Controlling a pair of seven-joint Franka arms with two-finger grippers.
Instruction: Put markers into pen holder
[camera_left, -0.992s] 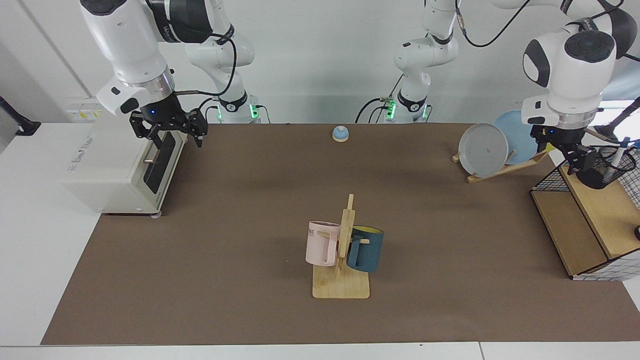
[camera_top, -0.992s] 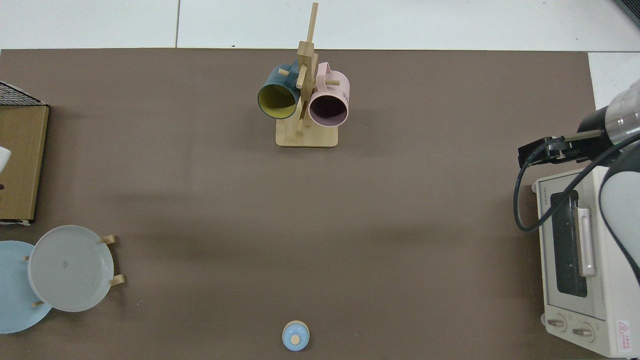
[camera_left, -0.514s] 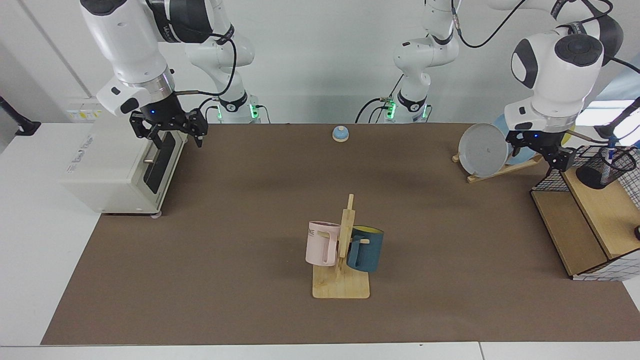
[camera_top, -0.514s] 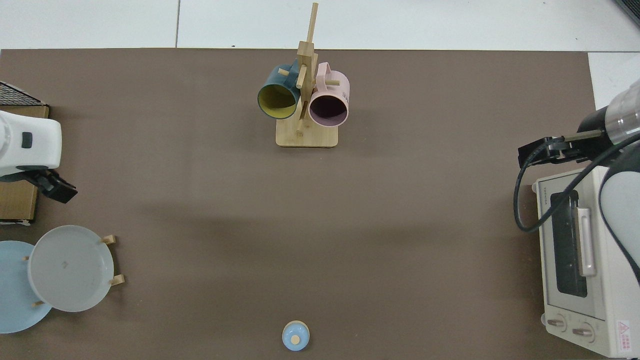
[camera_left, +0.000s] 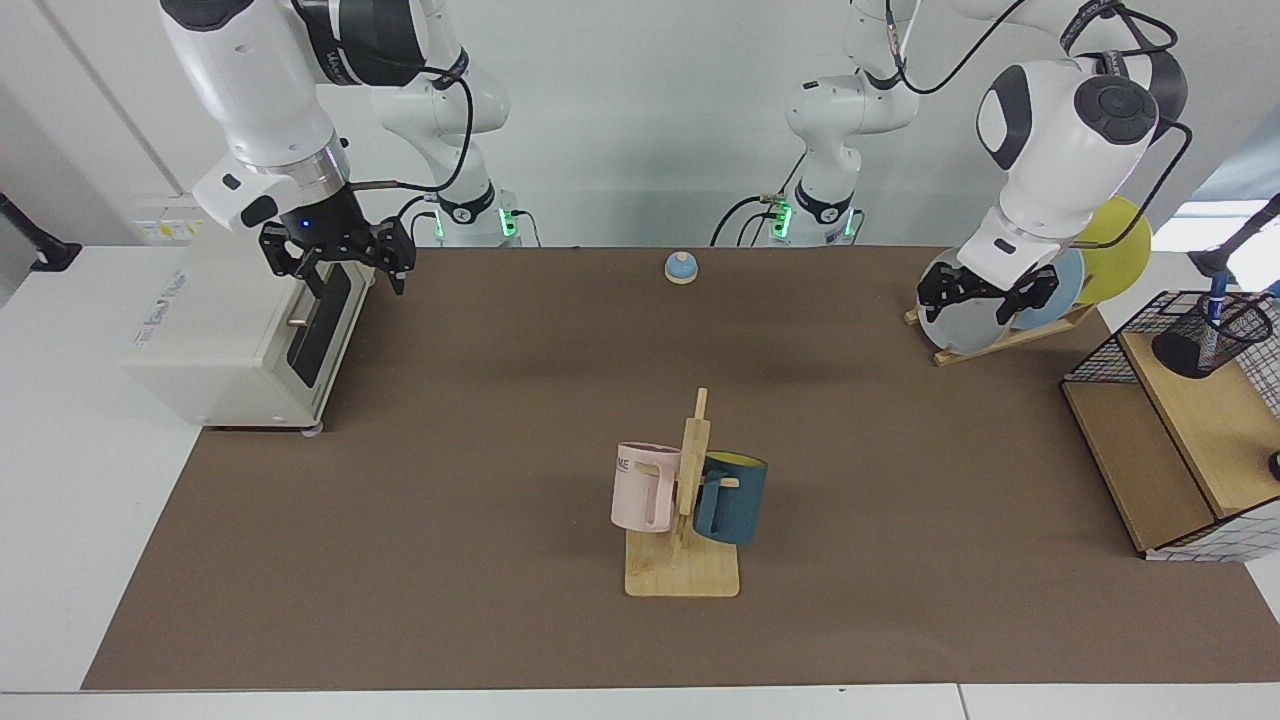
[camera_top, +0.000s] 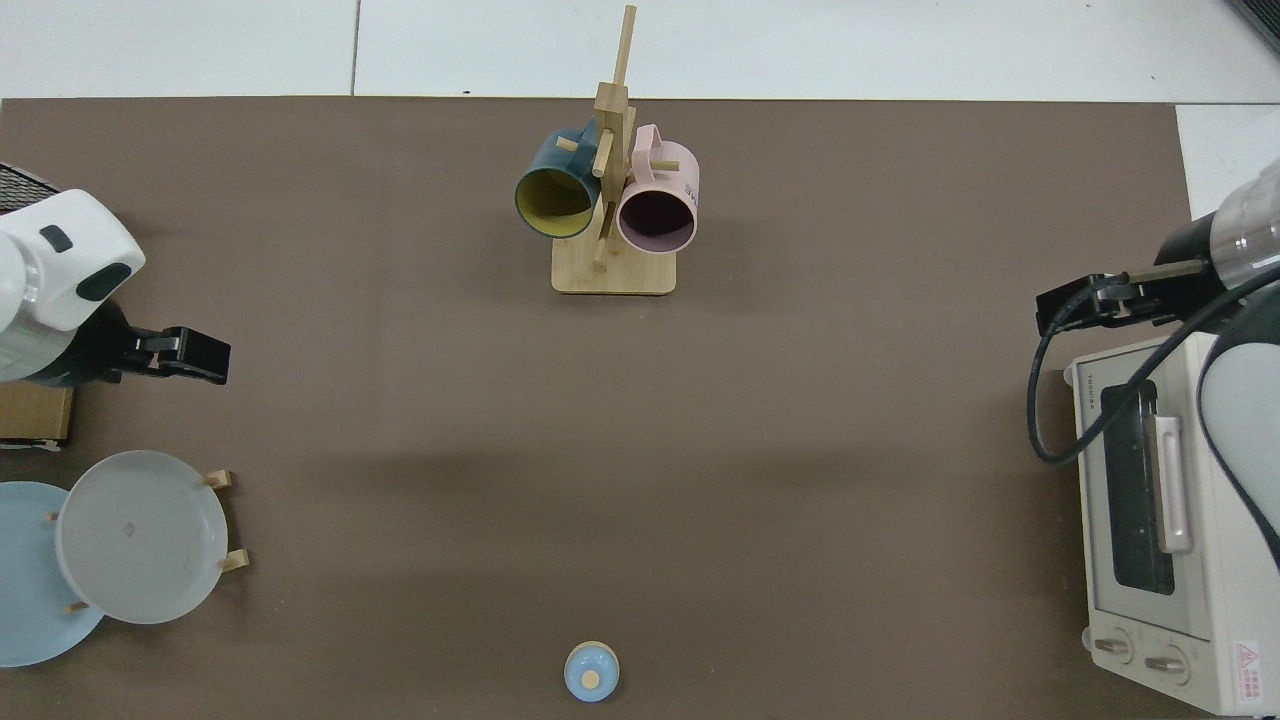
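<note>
Black mesh pen holder (camera_left: 1212, 337) w/ marker (camera_left: 1215, 312): facing view only; left gripper (camera_left: 986, 291) spread, empty; right gripper (camera_left: 338, 262) spread.

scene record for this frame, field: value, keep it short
marker: standing in the pen holder, blue top above the rim
pen holder: black mesh cup on the wooden shelf, upright
left gripper: open, empty, in the air in front of the grey plate, apart from the holder
right gripper: open, empty, waiting by the toaster oven
mug stand: mid table, pink mug and dark blue mug hanging on it
bell: far edge of the mat
task state: marker in holder, looks done
</note>
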